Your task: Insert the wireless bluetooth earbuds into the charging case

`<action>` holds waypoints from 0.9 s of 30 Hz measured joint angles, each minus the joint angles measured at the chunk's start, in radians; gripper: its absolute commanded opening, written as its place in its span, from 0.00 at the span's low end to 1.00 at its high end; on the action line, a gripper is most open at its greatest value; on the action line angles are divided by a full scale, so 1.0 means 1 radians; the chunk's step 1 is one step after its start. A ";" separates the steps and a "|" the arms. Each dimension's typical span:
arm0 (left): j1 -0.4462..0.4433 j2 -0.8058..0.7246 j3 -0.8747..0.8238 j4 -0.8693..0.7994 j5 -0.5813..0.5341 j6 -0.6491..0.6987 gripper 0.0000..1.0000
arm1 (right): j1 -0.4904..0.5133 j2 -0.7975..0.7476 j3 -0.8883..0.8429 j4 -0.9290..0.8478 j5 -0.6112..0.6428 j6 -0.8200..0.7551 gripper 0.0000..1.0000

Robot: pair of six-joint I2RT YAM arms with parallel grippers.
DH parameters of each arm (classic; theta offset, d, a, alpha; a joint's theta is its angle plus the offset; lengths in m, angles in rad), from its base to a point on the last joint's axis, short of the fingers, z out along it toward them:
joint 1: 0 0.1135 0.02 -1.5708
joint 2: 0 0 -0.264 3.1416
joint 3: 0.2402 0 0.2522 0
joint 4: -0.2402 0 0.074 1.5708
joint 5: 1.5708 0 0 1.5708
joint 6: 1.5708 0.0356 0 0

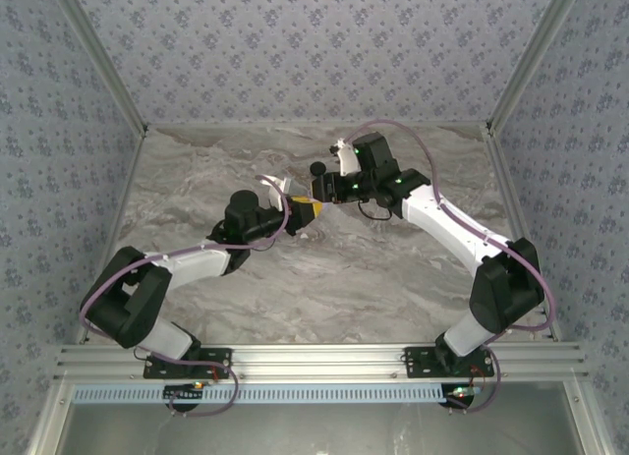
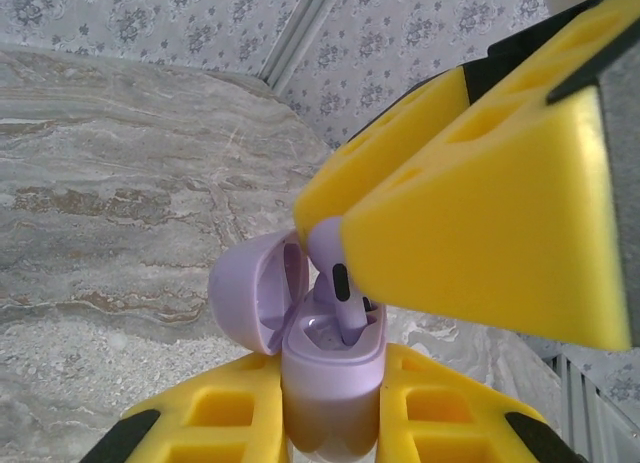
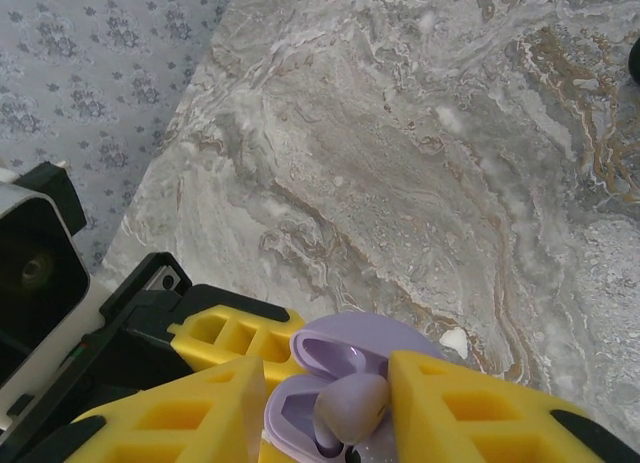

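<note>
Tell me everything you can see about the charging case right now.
The charging case is a small, rounded, pale lavender shell, smooth and plastic-looking. It stands upright, its lid hinged open to one side and showing a hollow inside. The left gripper clamps its body between yellow fingers. One earbud, lavender with a black patch, stands stem-down in the open well, with the right gripper fingers on either side of it.
</note>
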 measured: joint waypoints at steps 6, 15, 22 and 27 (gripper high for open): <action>0.000 -0.021 0.000 -0.024 0.015 0.033 0.18 | 0.009 -0.002 0.027 -0.039 0.000 -0.024 0.42; 0.000 -0.044 0.001 -0.043 0.041 0.072 0.18 | 0.030 -0.002 0.072 -0.100 0.000 -0.076 0.40; 0.000 -0.048 0.003 -0.078 0.040 0.087 0.18 | 0.052 -0.002 0.092 -0.128 0.010 -0.101 0.44; 0.000 -0.054 0.003 -0.098 0.040 0.098 0.18 | 0.057 -0.003 0.096 -0.153 0.061 -0.104 0.44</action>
